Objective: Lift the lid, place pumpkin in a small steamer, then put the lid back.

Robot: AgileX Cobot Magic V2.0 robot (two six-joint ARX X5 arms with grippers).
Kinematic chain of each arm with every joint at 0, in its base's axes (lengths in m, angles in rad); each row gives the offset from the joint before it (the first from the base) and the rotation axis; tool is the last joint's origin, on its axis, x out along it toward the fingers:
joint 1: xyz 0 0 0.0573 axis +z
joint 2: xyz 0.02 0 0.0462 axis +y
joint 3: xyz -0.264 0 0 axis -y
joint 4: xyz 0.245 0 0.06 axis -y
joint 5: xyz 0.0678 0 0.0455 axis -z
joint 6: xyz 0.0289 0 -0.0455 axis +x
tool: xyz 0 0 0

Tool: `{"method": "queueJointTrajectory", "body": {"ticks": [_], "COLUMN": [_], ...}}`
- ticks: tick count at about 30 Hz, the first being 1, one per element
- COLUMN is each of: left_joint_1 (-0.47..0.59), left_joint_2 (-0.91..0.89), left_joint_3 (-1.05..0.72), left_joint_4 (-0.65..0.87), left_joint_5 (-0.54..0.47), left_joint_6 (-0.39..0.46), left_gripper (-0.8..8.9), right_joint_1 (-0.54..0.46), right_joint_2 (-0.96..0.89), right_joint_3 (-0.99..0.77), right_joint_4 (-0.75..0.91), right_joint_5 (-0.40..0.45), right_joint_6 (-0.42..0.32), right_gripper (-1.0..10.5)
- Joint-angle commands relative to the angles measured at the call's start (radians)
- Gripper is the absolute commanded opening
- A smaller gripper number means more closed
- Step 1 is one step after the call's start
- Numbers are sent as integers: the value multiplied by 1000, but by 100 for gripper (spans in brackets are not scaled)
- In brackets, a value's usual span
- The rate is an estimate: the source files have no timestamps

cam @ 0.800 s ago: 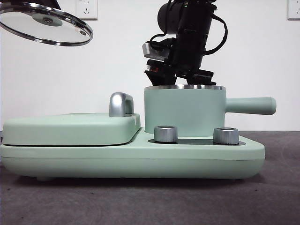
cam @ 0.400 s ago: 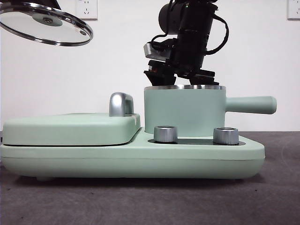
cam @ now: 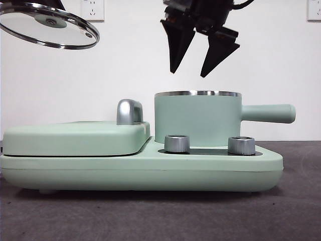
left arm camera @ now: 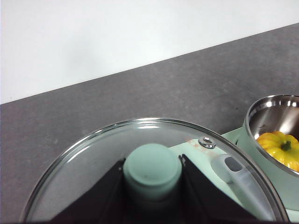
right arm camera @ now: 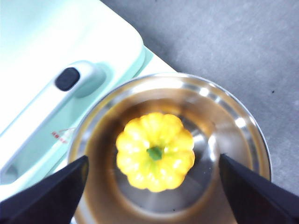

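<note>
The small steamer (cam: pixel 197 118), a mint-green pot with a steel rim and a long side handle, stands on the mint-green base. The yellow-orange pumpkin (right arm camera: pixel 155 151) lies on the steamer's steel bottom (right arm camera: pixel 224 140); it also shows in the left wrist view (left arm camera: pixel 281 148). My right gripper (cam: pixel 190 70) is open and empty, hanging straight above the pot's mouth. My left gripper (left arm camera: pixel 152 175) is shut on the mint-green knob of the clear glass lid (cam: pixel 47 25) and holds it high at the far left, tilted.
A wide flat mint-green cover (cam: pixel 75 136) with a chrome handle (cam: pixel 129 111) fills the left half of the base. Two steel dials (cam: pixel 177 143) stand in front of the pot. Dark grey table surrounds the appliance.
My right gripper has risen out of the steamer to well above its rim, jaws open and empty. The lid has stayed in place.
</note>
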Motion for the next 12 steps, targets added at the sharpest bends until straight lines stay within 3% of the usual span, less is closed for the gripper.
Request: {"method": "queueJointTrajectory", "body": {"ticks": [1, 6, 12], "left_joint_1": [-2, -2, -4], "left_joint_2": [-5, -5, -4], "left_joint_3": [17, 17, 17], "left_joint_4": [39, 38, 38], "left_joint_5": [-1, 0, 72], "left_joint_6": [-1, -1, 15], "left_gripper": [16, 16, 15], "right_joint_1": [16, 23, 23], "right_joint_2": [-72, -367, -623], "right_joint_3": [-92, -485, -768], "right_joint_4": [79, 350, 479], "right_joint_5": [0, 0, 53], "right_joint_6": [14, 45, 74], "right_gripper": [391, 387, 387]}}
